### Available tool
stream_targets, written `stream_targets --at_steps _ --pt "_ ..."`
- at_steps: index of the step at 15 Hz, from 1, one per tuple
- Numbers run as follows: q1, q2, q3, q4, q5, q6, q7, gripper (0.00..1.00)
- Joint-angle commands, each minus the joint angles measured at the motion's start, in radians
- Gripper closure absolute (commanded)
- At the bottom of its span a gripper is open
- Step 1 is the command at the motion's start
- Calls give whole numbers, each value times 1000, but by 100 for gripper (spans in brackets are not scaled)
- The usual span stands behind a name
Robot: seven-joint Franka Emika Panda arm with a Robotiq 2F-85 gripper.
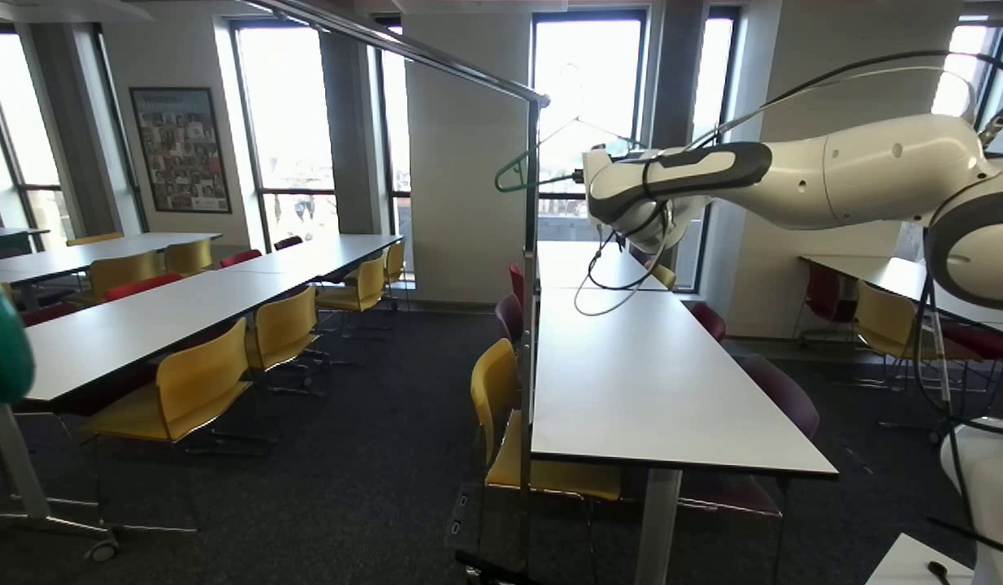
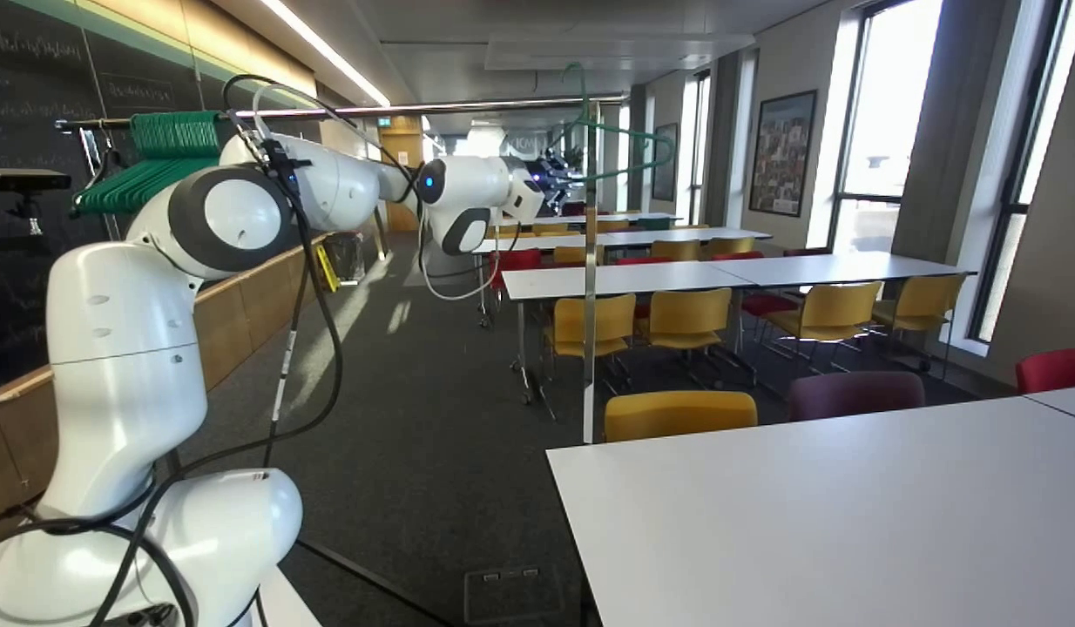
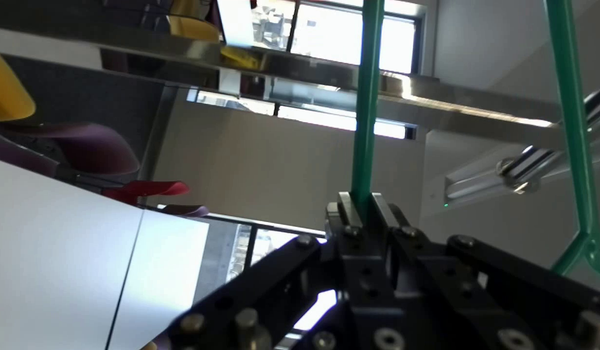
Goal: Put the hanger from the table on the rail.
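The hanger, a thin green triangle, shows in both exterior views and close up in the wrist view. My gripper is shut on its lower bar; the gripper also shows in both exterior views. The hanger is held in the air, its hook pointing up in an exterior view. The grey metal rail shows in all views. The hanger overlaps the rail's end in an exterior view; I see no clear contact. The white table is below.
An upright post carries the rail's end and stands close to the hanger. Several green hangers hang at the rail's far end. Cables loop from the arm. A yellow chair stands beside the table.
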Motion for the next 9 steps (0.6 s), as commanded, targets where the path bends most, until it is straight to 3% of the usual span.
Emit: stream_targets --at_steps 1,4,6,9 --pt "202 179 -261 103 129 0 15 98" --pt "341 341 -462 41 378 -2 87 98" --pt "389 417 -535 -42 534 -3 88 98" --pt "402 557 -601 -112 786 -3 63 98"
